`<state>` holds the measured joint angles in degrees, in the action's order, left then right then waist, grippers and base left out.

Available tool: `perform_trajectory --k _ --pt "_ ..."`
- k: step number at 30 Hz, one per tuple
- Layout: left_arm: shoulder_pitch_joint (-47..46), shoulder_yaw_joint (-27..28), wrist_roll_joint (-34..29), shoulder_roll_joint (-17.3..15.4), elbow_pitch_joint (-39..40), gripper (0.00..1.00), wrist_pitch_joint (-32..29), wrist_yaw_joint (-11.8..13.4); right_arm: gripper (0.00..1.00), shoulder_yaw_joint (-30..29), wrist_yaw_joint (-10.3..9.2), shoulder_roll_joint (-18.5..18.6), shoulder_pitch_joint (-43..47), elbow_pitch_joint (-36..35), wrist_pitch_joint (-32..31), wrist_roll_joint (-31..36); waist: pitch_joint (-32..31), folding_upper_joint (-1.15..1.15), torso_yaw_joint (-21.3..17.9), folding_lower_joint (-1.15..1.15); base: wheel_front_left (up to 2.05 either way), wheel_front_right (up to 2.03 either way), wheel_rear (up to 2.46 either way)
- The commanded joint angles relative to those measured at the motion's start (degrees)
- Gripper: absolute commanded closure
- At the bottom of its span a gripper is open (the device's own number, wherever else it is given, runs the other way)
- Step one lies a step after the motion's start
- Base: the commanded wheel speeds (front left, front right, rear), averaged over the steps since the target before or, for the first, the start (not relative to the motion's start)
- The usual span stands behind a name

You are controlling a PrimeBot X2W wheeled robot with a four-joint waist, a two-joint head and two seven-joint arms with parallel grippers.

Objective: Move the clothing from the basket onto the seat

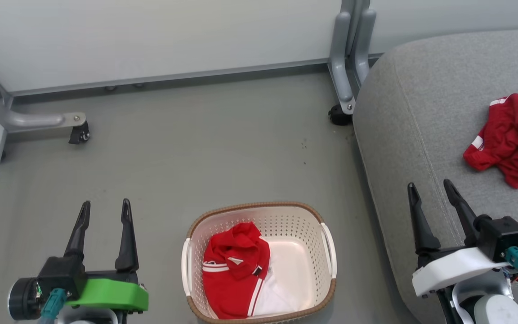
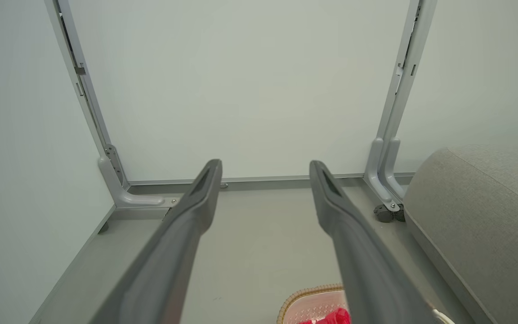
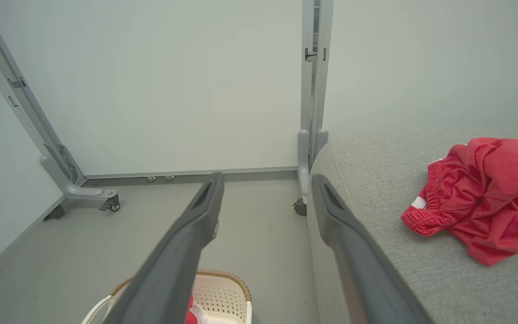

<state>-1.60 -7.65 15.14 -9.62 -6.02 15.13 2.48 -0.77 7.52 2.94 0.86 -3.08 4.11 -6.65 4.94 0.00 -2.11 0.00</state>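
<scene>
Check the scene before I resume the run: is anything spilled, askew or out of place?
Nothing stands out. The crumpled garment lies on the seat, as the task wants; the second garment sits inside the basket, which stands upright on the floor.

Grey floor [image 1: 223,148], matte, evenly lit, a few dark specks near its middle; pale partition panels [image 1: 173,36] along the far and left sides; grey metal support feet [image 1: 38,120] (each ending in a small black caster [image 1: 340,116]) resting on the floor at the panel joints.
</scene>
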Motion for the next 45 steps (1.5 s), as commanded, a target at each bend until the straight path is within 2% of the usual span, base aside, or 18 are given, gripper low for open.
perform_trajectory --k 1,9,21,40,45 --pt "1.3 0.5 -0.6 0.5 -0.3 0.0 0.0 -0.5 0.0 0.1 -0.06 0.1 1.2 -0.4 -0.3 0.4 -1.5 0.0 0.2 0.0 0.0 0.0 0.0" --pt "4.4 1.6 -2.7 1.9 -1.4 0.0 0.0 -2.4 0.0 0.8 -0.06 0.0 4.2 -1.4 -1.6 -0.2 -4.0 0.0 -0.2 0.0 0.0 0.0 0.0" --pt "6.2 3.2 -4.2 3.4 -2.6 0.0 0.0 -3.9 0.0 1.7 -0.06 0.0 5.6 -2.3 -2.6 -0.8 -5.3 0.0 -0.6 0.0 0.0 0.0 0.0" --pt "5.6 4.6 -5.9 4.9 -3.7 0.0 0.0 -5.3 0.0 1.7 -0.06 0.0 5.1 -2.6 -2.8 -0.8 -4.7 0.0 -0.4 0.0 0.0 0.0 0.0" --pt "3.3 3.7 -6.8 5.3 -4.6 0.0 0.0 -5.4 0.0 1.5 -0.06 0.0 3.5 -3.5 -2.6 -0.7 -2.4 0.0 -0.3 0.0 0.0 0.0 0.0"
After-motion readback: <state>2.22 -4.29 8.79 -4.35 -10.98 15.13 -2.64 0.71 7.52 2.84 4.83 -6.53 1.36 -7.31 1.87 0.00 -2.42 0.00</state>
